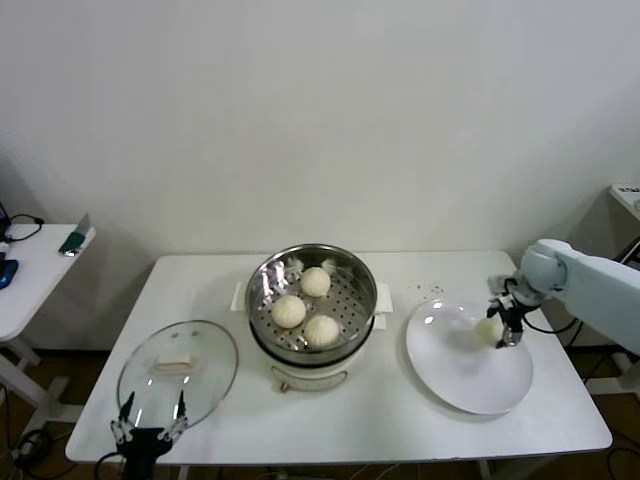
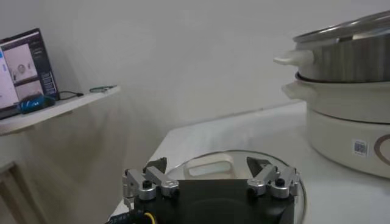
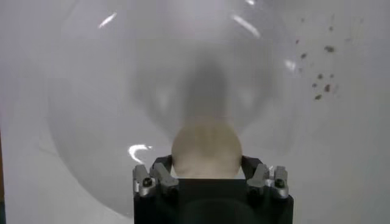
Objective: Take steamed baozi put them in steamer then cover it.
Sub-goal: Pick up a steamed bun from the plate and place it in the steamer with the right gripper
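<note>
The steamer [image 1: 258,316] stands at the table's middle with three baozi on its perforated tray: one at the back [image 1: 316,281], one at the left [image 1: 288,311] and one at the front [image 1: 321,330]. It also shows in the left wrist view [image 2: 347,61]. My right gripper [image 1: 503,327] is over the white plate [image 1: 470,385], shut on the fourth baozi [image 1: 488,330]. In the right wrist view the baozi [image 3: 206,145] sits between the fingers of this gripper [image 3: 206,162]. My left gripper [image 1: 150,418] is open and empty at the near edge of the glass lid [image 1: 205,385].
The lid lies flat on the table left of the steamer, cream handle [image 2: 210,165] up, right in front of the left gripper [image 2: 207,176]. Dark crumbs [image 1: 432,291] lie behind the plate. A side table [image 1: 40,262] with small items stands at the far left.
</note>
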You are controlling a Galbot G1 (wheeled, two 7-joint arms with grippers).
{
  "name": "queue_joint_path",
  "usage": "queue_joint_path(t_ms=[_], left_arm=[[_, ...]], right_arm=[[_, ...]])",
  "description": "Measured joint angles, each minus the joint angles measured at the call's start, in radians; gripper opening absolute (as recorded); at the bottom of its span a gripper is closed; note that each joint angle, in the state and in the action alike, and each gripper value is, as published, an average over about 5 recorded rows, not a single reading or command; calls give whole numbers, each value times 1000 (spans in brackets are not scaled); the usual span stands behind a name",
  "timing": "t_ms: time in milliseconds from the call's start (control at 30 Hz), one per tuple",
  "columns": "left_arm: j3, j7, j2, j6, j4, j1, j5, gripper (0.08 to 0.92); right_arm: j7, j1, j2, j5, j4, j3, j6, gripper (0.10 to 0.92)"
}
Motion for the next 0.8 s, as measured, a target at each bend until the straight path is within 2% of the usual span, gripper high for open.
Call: queue_joint_path(t_ms=[300,800], left_arm=[[6,-3,9,-6,-2,3,-11,823],[25,-7,24,-4,-7,-11,-18,823]], right_arm=[[1,245,93,214,2,-142,-28,721],[45,493,374,583,12,-283,-90,721]])
